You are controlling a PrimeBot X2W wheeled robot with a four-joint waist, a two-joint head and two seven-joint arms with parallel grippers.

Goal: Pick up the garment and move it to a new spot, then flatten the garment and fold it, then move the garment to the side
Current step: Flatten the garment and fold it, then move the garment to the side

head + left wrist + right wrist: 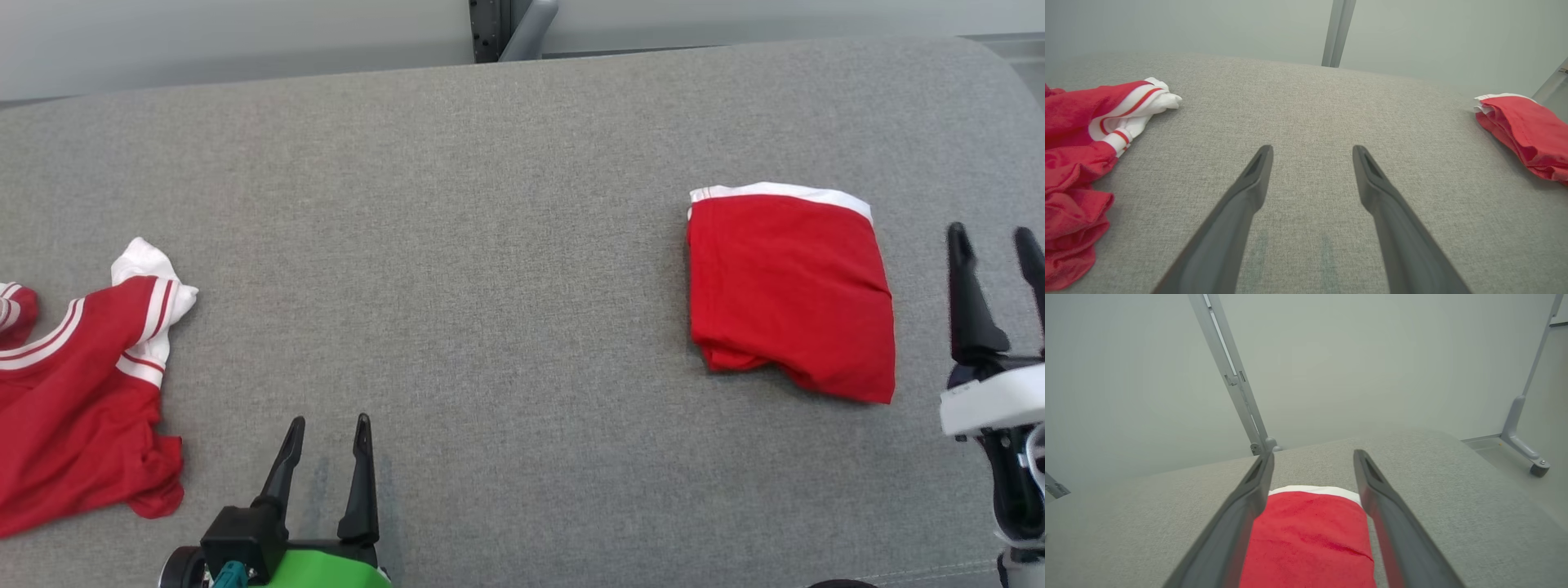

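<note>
Garment (pixel 788 290), folded, lies at frame right on the bench (pixel 490 245); my right tool (pixel 989 231), spread apart, hovers beside it. I'd lift straight clear, sparing the fold; left tool (pixel 329 419) apart too.

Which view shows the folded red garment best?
Head view: the folded red garment lies whole, all edges and white band visible. Left wrist view catches it side-on, cut off at the right edge; right wrist view crops its sides and near end.
</note>
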